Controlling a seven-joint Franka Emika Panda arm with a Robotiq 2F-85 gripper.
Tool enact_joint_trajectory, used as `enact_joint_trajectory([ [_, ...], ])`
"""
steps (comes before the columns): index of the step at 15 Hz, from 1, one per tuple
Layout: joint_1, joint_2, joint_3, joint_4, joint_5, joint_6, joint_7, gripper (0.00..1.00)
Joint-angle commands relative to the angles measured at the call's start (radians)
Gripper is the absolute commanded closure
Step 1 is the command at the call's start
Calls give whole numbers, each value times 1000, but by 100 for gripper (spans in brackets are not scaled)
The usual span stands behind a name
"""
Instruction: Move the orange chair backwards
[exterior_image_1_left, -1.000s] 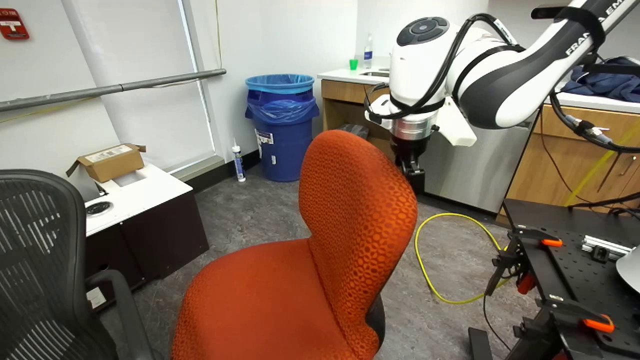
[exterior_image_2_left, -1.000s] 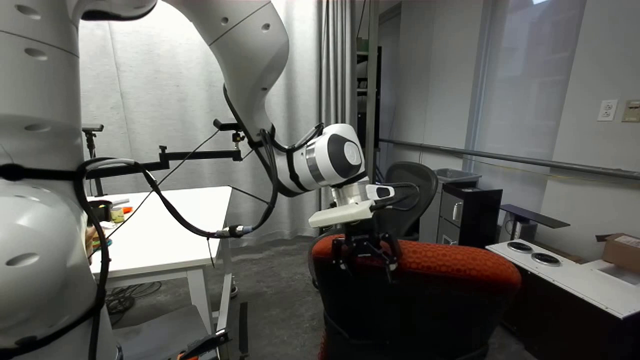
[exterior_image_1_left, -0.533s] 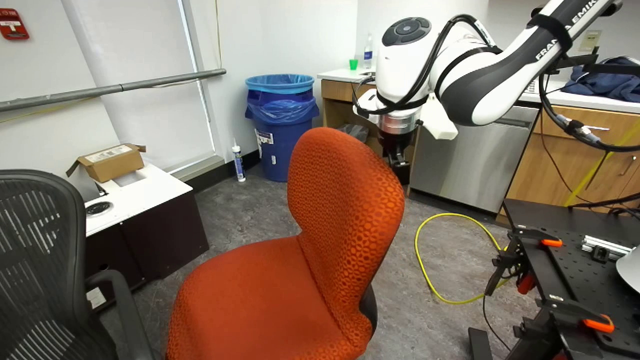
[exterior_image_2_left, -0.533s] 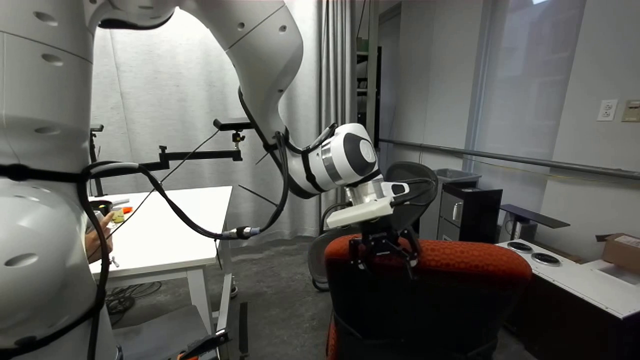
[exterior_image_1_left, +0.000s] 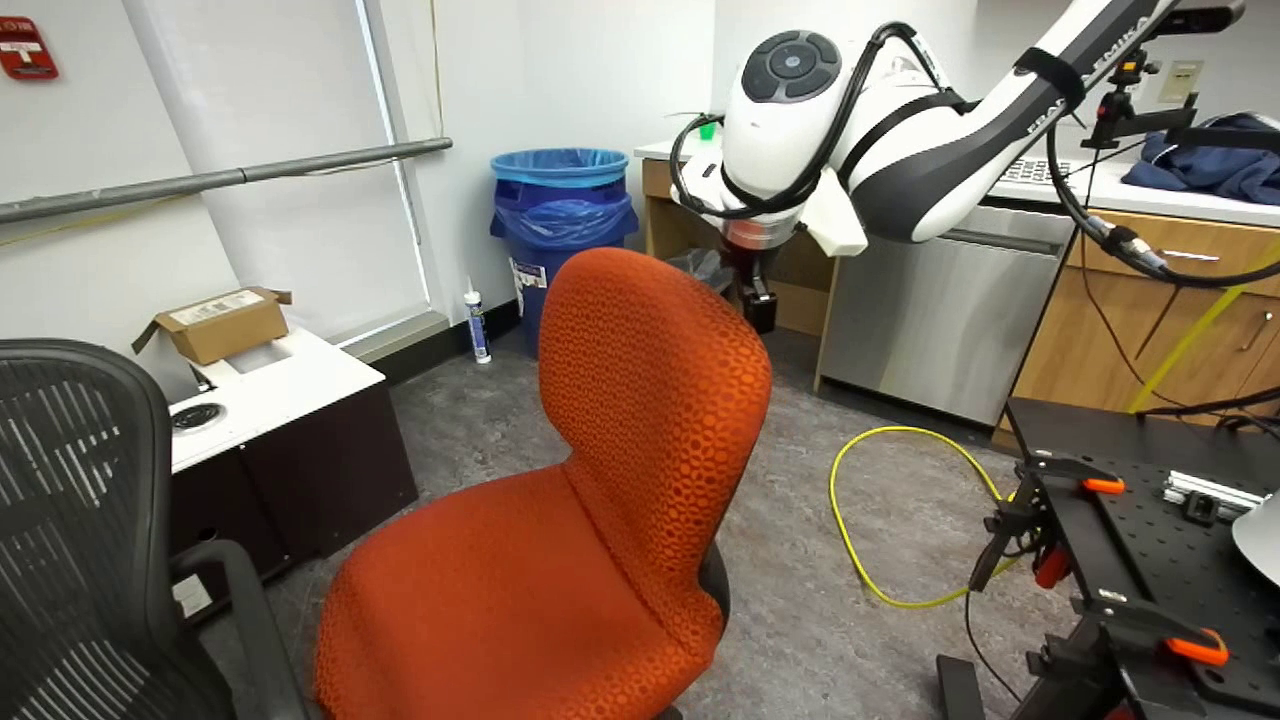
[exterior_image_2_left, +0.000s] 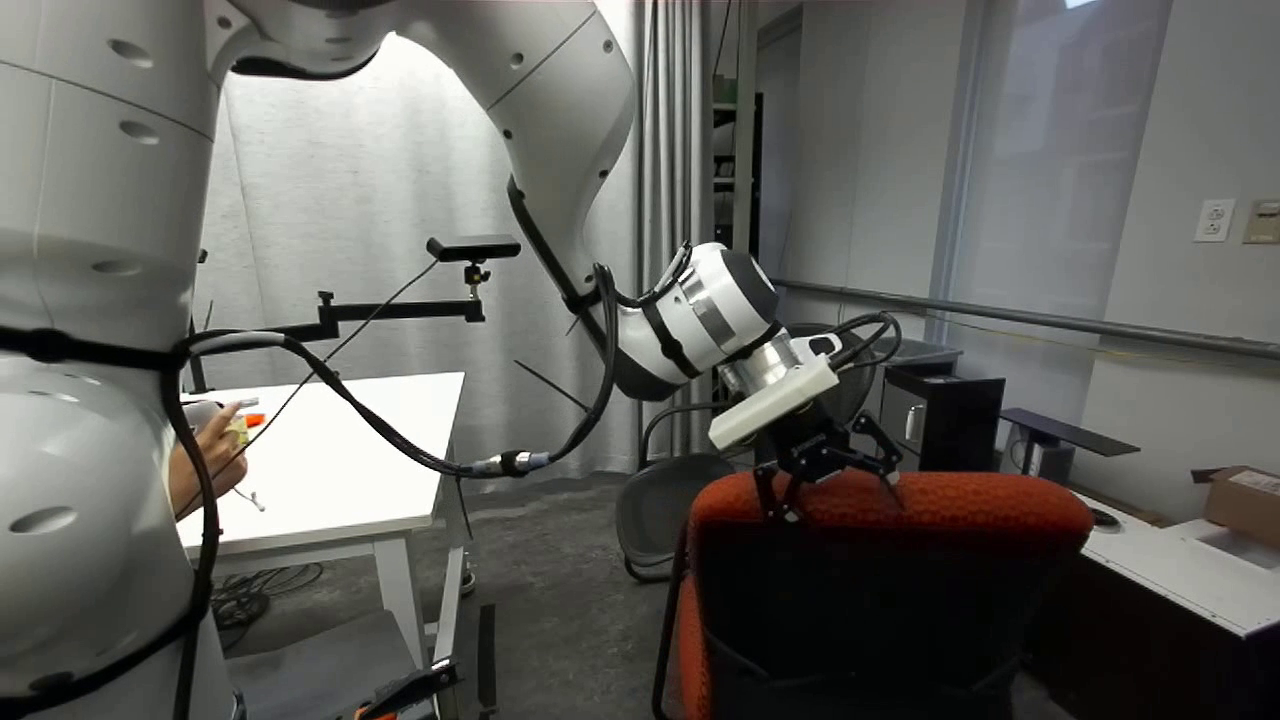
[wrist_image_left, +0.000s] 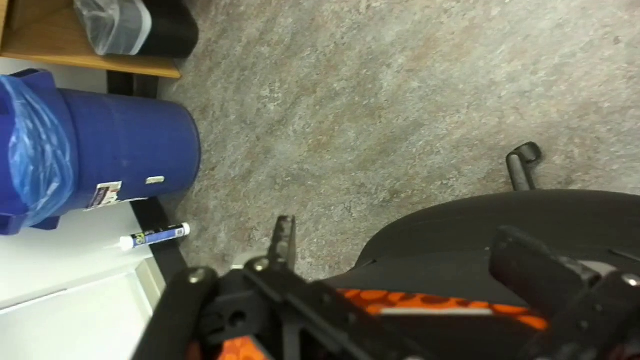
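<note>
Black two-finger gripper (exterior_image_2_left: 840, 503) is held spread behind orange-fabric curved-back office chair (exterior_image_1_left: 590, 520); backward push judged partly done, remainder unclear.

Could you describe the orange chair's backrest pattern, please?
The backrest has rounded darker spots, clearest in an exterior view.

I count one orange chair (exterior_image_1_left: 585, 530), one black mesh chair (exterior_image_1_left: 75, 500), one blue bin (exterior_image_1_left: 565, 222), one cardboard box (exterior_image_1_left: 232, 330), one tube (exterior_image_1_left: 478, 328).
</note>
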Motion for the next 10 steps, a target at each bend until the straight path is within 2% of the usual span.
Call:
enact_joint_trajectory([
  [1,17,64,6,135,-114,17,123,0],
  [3,17,77,10,174,-158,11,158,0],
  [10,27,95,48,231,-131,21,215,0],
])
